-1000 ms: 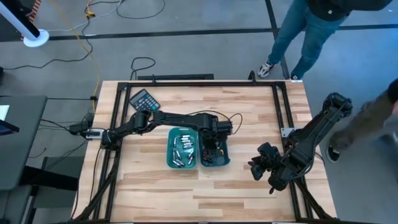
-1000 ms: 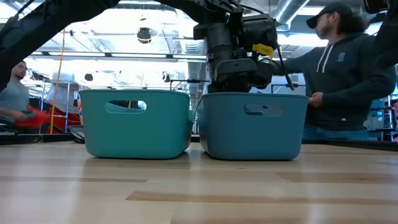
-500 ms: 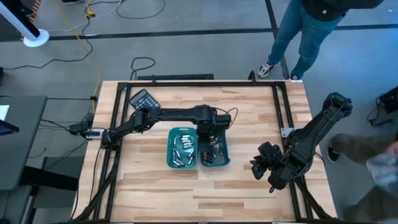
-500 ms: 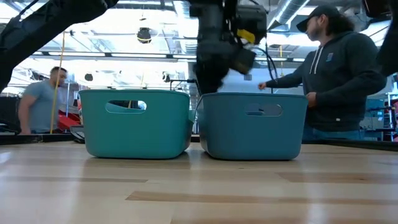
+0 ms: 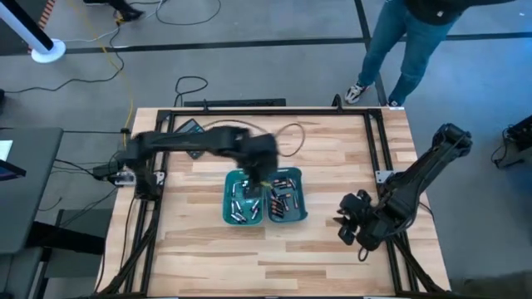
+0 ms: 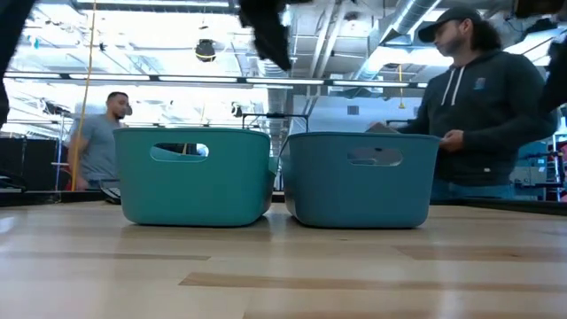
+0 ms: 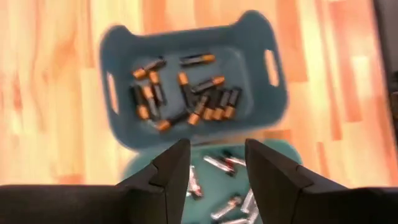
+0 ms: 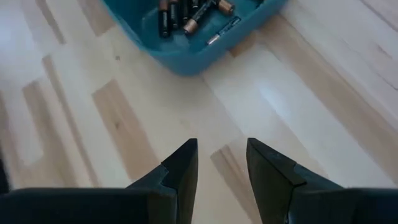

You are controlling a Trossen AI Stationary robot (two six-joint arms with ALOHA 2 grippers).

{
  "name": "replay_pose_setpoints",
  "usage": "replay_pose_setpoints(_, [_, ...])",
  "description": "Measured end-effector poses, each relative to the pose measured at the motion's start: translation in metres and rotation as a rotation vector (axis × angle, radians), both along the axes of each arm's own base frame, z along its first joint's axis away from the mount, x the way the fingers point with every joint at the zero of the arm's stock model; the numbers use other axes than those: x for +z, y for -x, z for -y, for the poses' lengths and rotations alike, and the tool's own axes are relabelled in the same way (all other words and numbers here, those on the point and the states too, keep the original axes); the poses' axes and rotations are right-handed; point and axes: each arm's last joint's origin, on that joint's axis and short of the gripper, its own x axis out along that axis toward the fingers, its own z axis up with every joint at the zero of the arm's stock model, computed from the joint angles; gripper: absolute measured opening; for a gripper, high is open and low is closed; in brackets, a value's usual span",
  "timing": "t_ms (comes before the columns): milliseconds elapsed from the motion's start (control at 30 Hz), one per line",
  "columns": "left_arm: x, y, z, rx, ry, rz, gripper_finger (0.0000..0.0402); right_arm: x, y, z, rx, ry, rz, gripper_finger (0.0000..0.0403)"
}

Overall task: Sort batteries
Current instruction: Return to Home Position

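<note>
dark copper-ended batteries [image 7: 186, 93] lie jumbled in one teal bin [image 7: 121, 43]; silvery batteries [image 7: 214, 163] fill the adjoining bin [image 5: 227, 203].

Looks like a robotics lab in an industrial hall. Told by the bare grey floor [image 5: 274, 75] marked with dark lines, with a yellow cable [image 5: 126, 83] and a black cable [image 5: 189, 83] lying loose across it. Told also by the wood table [image 5: 332, 141] boxed in a black frame [image 5: 249, 110], with a left arm [image 5: 191, 141] and a right arm [image 5: 420, 178] mounted at its sides. Beside the frame, a dark desk [image 5: 25, 191]. Overhead, from table height: bare ducts [image 6: 416, 13] and beams [image 6: 177, 80]. Beyond the table, open floor with a person in a hoodie [image 6: 483, 106] and another person [image 6: 102, 142] farther off, both standing.
</note>
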Motion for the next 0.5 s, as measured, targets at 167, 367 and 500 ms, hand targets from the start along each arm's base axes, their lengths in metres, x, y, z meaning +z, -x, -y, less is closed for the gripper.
replay_pose_setpoints(167, [-0.023, 0.066, 0.006, 0.058, 0.034, 0.193, 0.0147, -0.023, -0.016, 0.007, 0.058, -0.002, 0.100, 0.0152])
replay_pose_setpoints(367, [-0.050, 0.151, 0.015, 0.003, 0.017, 0.493, 0.0147, -0.026, -0.042, 0.028, 0.204, 0.016, 0.271, 0.0152])
replay_pose_setpoints(500, [-0.073, 0.193, 0.015, 0.052, 0.035, 0.667, 0.0147, -0.022, -0.056, 0.057, 0.311, 0.013, 0.347, 0.0152])
